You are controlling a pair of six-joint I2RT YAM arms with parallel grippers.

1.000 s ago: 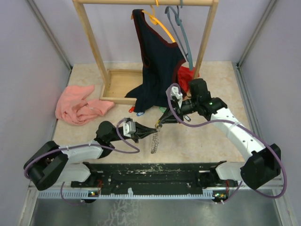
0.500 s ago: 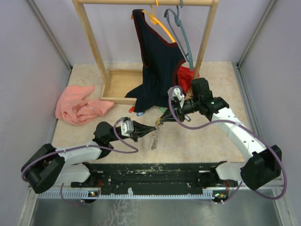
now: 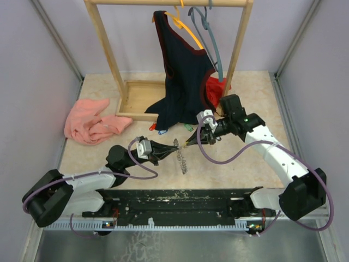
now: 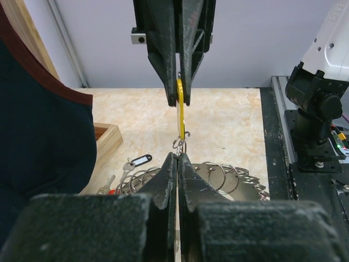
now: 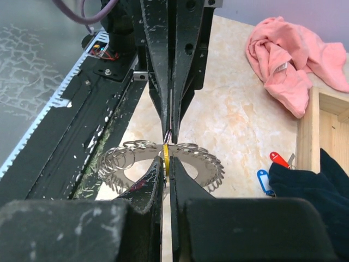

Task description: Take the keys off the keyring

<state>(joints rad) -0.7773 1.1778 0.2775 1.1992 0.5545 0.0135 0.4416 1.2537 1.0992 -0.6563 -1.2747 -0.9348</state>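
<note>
Keyring: the silver keyring [image 3: 181,159], its edge beaded with small wire loops, stands tilted on edge between the two grippers at the front middle of the table [image 3: 256,93] — you cannot tell whether its lower edge touches the tabletop.
Left gripper: your left gripper [image 3: 173,146] reaches in from the left. Its fingers are pressed together on the keyring's upper edge, just below a small split ring [image 4: 180,144].
Right gripper: your right gripper [image 3: 188,144] comes in from the right, tip to tip with the left one. Its fingers are pinched narrow on the yellow tag [image 4: 180,103] of one key.
Yellow tag: upright between the two sets of fingertips in your left wrist view, with its lower end meeting the small split ring.
Loose keys: a red-tagged key [image 5: 278,159] and a blue-tagged key [image 5: 264,180] lie flat on the table just beside the dark garment [image 3: 182,71], well apart from the keyring. A green tag [image 3: 188,128] lies near the garment's hem — too small for you to read more.
Background: a wooden rack [image 3: 103,49] carries the dark garment, an orange hanger [image 3: 188,30] and a grey-blue hanger [image 3: 212,43]. A red cloth [image 3: 214,87] sits by the rack's right post, and a pink cloth [image 3: 87,123] lies on the table at the far left.
</note>
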